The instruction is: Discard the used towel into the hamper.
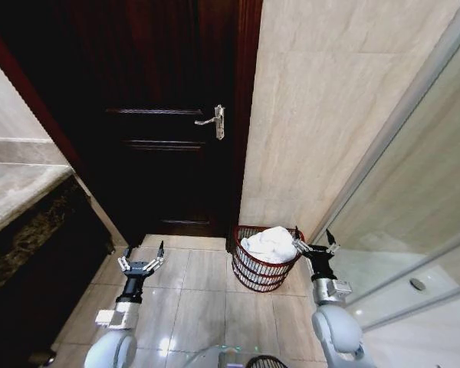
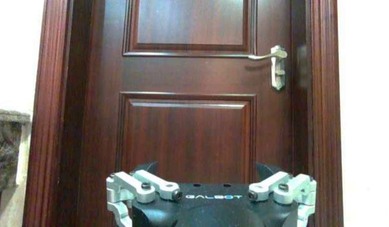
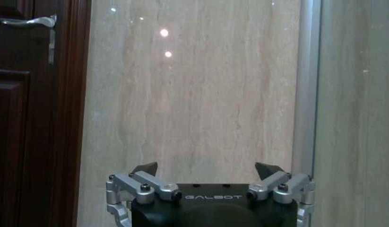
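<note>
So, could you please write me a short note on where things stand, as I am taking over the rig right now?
Left gripper: open, holding nothing, well above the floor tiles facing the door.
Right gripper: open, holding nothing, well above the hamper's height, facing the wall.
Hamper: on the floor by the wall, next to the door.
Towel: white, piled inside the hamper, standing above the rim.
Done: towel is in the hamper and released.
Left: apparently nothing but drawing the arms back.

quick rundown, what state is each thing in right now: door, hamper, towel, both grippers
door: shut, handle level
hamper: upright on the floor tiles by the wall, holding the towel
towel: white, bunched in the hamper, heaped above its rim
left gripper: open, empty, at about counter height in front of the door
right gripper: open, empty, well above the hamper's height, facing the wall
</note>
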Controlling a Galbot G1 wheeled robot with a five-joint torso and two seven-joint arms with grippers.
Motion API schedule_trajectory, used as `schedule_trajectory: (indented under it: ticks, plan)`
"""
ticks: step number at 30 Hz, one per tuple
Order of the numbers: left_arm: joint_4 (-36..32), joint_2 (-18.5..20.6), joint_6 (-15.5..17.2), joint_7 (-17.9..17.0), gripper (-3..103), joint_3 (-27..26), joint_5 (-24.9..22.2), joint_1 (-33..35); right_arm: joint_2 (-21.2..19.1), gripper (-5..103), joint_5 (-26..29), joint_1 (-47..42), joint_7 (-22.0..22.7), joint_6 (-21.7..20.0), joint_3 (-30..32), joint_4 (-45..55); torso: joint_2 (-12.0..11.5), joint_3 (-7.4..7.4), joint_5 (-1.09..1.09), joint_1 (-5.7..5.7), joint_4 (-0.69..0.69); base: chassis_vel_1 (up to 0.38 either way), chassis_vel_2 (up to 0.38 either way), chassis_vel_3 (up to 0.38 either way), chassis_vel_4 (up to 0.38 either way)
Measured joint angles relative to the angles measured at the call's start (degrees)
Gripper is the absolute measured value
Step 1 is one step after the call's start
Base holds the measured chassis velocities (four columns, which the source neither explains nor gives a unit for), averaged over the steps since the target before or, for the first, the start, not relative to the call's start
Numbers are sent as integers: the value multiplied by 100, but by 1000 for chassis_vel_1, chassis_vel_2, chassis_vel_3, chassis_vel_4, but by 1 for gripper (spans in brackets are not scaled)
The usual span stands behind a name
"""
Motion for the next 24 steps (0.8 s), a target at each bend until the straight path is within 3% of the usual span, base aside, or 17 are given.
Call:
schedule_trajectory:
  ticks: [24]
  plan:
    - [32, 29, -61, 8, 100, -5, -6, -2, 0, 100, -17, -16, 51, -15, -24, -4, 598, 348, 0, 248, 0, 2, 1, -1, -1]
